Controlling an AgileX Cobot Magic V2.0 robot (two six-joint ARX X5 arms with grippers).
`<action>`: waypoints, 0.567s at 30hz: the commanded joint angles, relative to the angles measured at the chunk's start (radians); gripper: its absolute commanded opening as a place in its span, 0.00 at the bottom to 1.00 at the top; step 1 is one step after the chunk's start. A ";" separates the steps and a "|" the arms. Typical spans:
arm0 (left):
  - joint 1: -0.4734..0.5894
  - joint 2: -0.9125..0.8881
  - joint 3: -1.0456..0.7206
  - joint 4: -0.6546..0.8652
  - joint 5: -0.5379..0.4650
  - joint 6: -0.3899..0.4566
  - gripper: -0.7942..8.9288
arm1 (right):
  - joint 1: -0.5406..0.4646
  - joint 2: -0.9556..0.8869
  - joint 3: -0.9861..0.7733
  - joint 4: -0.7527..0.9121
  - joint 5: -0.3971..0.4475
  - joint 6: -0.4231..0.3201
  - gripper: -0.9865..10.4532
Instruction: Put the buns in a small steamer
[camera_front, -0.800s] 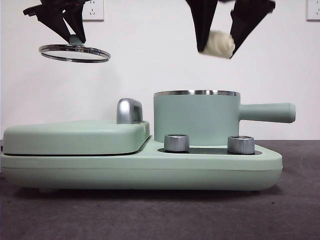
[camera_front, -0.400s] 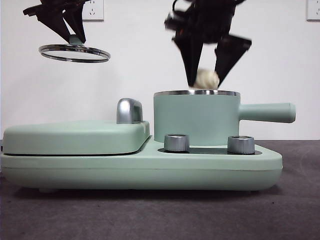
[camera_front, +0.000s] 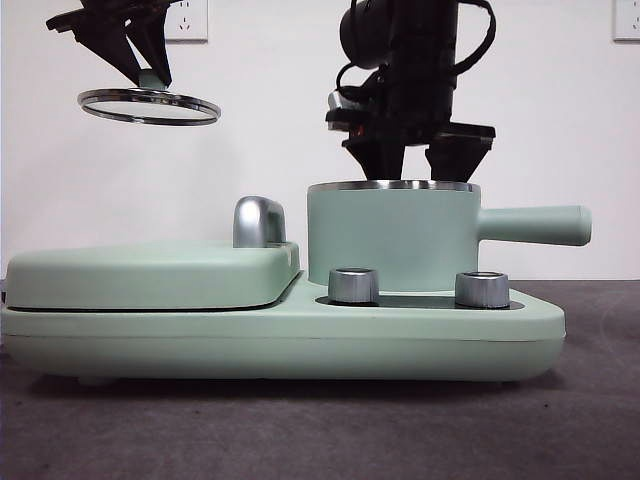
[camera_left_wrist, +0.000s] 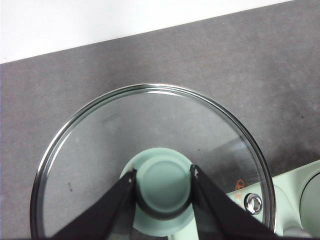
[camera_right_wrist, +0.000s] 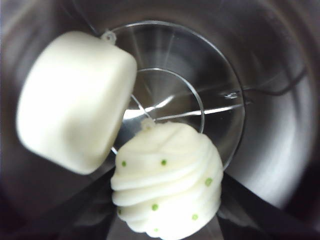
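The small steamer (camera_front: 390, 235), a mint-green pot with a straight side handle (camera_front: 535, 225), stands open on the right of the cooker base. My right gripper (camera_front: 415, 165) reaches down into it, its tips hidden below the rim. In the right wrist view my right gripper (camera_right_wrist: 167, 200) is opening around the ridged bun (camera_right_wrist: 167, 185) with green specks, low inside the steel pot (camera_right_wrist: 280, 125). The smooth bun (camera_right_wrist: 75, 100) lies beside it, touching it. My left gripper (camera_front: 150, 72) is shut on the green knob (camera_left_wrist: 164, 182) of the glass lid (camera_front: 150, 106), held high at the left (camera_left_wrist: 150, 120).
A flat mint-green griddle lid (camera_front: 150, 272) with a chrome handle (camera_front: 258, 222) covers the left half of the cooker base (camera_front: 300, 340). Two chrome dials (camera_front: 353, 285) (camera_front: 482, 289) sit in front of the steamer. The dark table (camera_front: 300, 430) runs along the front.
My right gripper has come down from above with the ridged bun into the steamer; the bun is now hidden in the front view. The left gripper and lid have not moved.
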 joint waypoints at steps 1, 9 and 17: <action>-0.003 0.017 0.035 0.018 0.003 -0.008 0.14 | 0.004 0.029 0.025 -0.021 0.002 -0.011 0.33; -0.003 0.017 0.035 0.018 0.003 -0.009 0.14 | -0.002 0.036 0.025 -0.012 0.000 -0.014 0.33; -0.003 0.017 0.035 0.015 0.003 -0.008 0.14 | -0.003 0.037 0.025 -0.017 -0.008 -0.014 0.44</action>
